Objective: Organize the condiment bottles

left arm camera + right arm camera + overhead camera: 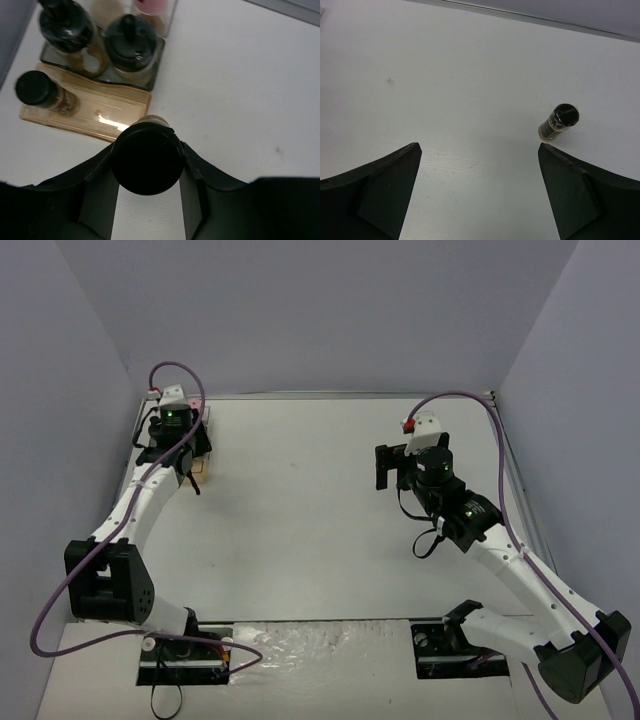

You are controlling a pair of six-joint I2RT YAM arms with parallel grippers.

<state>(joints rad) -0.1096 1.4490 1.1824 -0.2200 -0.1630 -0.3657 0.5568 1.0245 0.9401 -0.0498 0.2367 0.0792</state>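
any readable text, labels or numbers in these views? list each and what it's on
No text is readable in any view.
Black-capped jar on the rack: its side label has reddish print, too blurred to read.
Held jar in the left gripper: only the plain black cap shows.
Lone jar, right wrist view: too small to tell.

Glossy black jar cap, amber plastic rack, matt table
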